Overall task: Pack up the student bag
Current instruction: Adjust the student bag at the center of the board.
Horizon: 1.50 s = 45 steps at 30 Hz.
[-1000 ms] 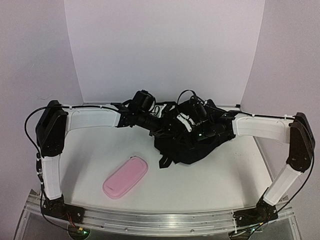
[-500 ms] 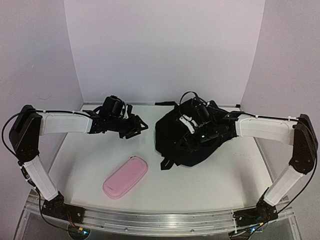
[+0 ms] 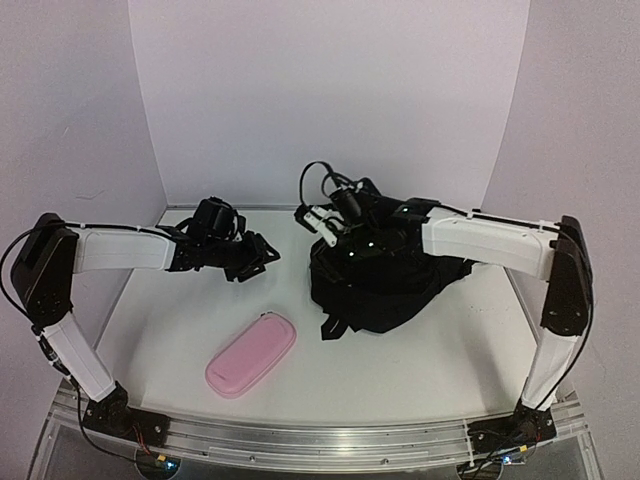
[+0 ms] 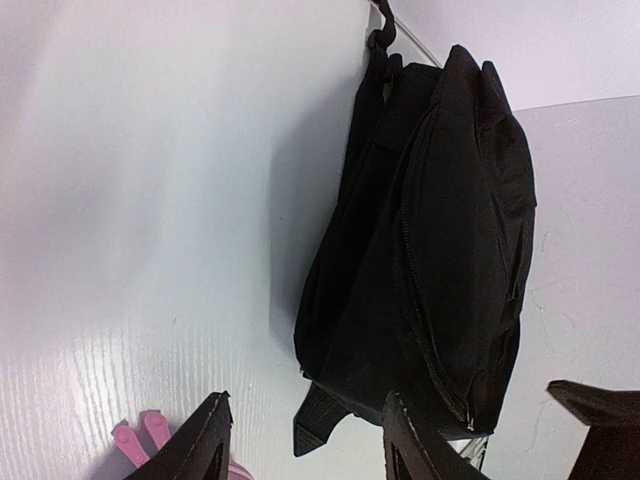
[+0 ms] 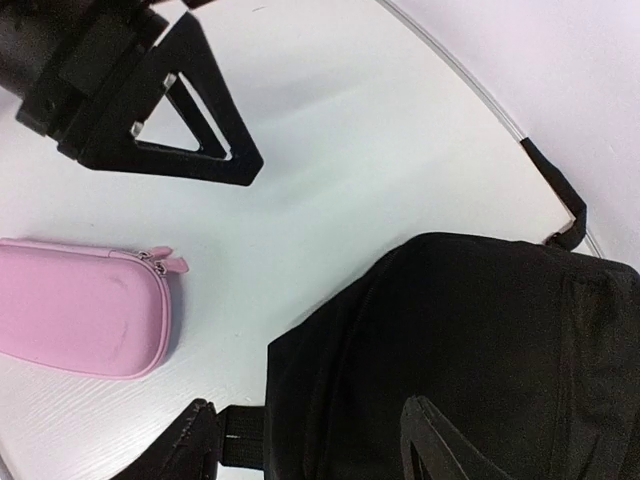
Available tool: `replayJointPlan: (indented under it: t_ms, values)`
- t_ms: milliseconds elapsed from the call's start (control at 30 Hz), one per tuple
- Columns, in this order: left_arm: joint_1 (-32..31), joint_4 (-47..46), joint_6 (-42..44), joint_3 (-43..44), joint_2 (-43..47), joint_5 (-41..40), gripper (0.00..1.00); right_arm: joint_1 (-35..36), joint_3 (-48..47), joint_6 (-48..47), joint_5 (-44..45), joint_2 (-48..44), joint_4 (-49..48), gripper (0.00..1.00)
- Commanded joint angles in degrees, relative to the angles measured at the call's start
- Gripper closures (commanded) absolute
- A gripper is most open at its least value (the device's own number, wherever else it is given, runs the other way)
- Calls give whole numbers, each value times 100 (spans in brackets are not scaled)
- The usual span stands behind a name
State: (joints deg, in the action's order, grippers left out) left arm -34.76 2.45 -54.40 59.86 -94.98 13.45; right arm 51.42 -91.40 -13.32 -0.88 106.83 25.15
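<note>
Black student bag (image 3: 385,290) slumped at the table's (image 3: 170,320) far right. A pink pencil case (image 3: 251,354) lies near the front edge, left of centre. Left gripper (image 3: 263,253) hovers beside the bag; right gripper (image 3: 313,218) hangs by its far-left corner, jaws seemingly apart.

Pink pencil case (image 3: 251,355) on table (image 3: 410,365)
</note>
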Motion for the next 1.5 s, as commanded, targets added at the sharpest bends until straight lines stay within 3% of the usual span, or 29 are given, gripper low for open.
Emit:
replayJointPlan:
  t_ms: [0,300,700,1067,1267,1467]
  values:
    - [66,-149,-97,-131,375,-158,46,221,-587,-219,1085,614,470,38]
    - [88,-168,-33,-168,440,-68,45,222,-1210,-209,2349,1484,517,50]
    - [84,-374,201,217,-101,420,46,-24,-1100,166,1972,960,516,93]
    - [-65,-1041,259,1146,-1128,981,45,-353,-654,886,1013,507,518,100]
    - [-139,-468,289,1869,-1634,740,39,-388,-602,1038,855,549,516,100]
    - [-333,326,420,2606,-2251,690,39,-425,-574,1107,770,532,517,100]
